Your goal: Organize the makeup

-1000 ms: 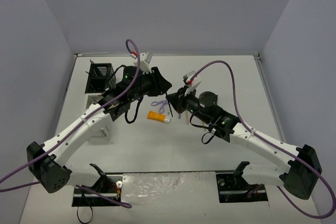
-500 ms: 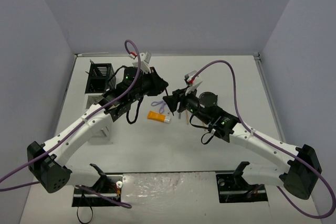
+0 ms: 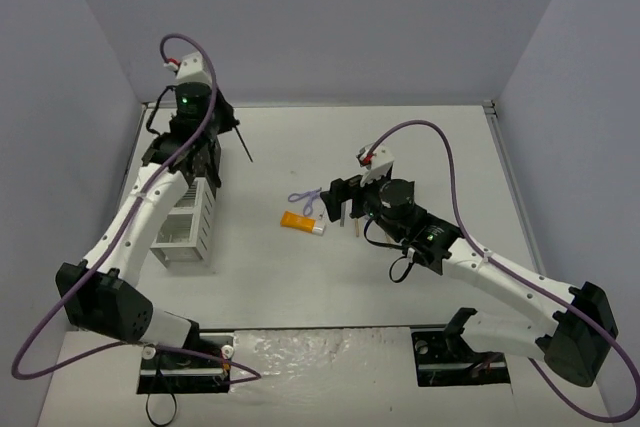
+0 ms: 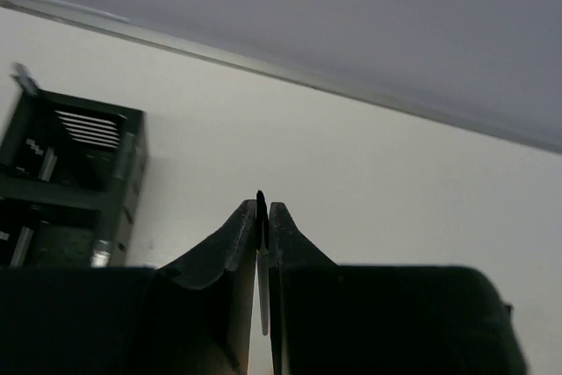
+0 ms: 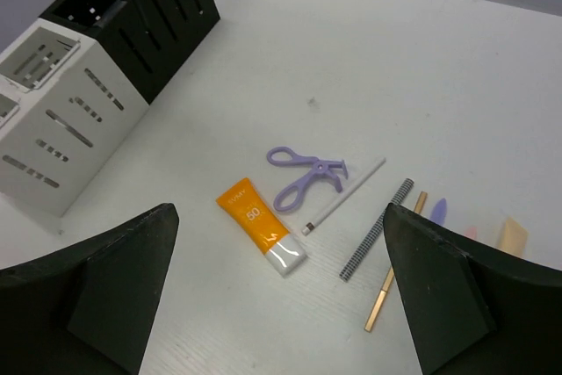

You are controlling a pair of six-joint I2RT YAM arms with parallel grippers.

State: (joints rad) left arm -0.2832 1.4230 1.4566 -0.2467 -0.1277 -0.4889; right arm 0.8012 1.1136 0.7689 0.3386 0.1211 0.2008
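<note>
My left gripper [image 3: 222, 123] is raised at the back left, above the black end of the rack [image 3: 186, 229]. It is shut on a thin black-tipped pencil [image 4: 262, 252], which sticks out toward the table's middle [image 3: 243, 147]. My right gripper [image 5: 278, 215] stands wide open and empty over the makeup still lying on the table. There lie an orange tube with a white cap [image 5: 259, 224], a purple looped tool [image 5: 303, 177], a white pencil [image 5: 344, 195], a checkered pencil [image 5: 376, 229] and a tan pencil [image 5: 393, 277]. From above, the tube [image 3: 300, 222] lies just left of the right gripper [image 3: 336, 203].
The black-and-white compartment rack [image 5: 61, 120] stands at the table's left, its black half [image 4: 70, 173] toward the back wall. A few small pastel items [image 5: 512, 234] lie right of the pencils. The table's back edge [image 4: 351, 94] runs close behind the left gripper.
The right gripper has opened and let go of the thin pencil. The left gripper, shut on it, has swung from the table's middle up to the back left over the rack.
</note>
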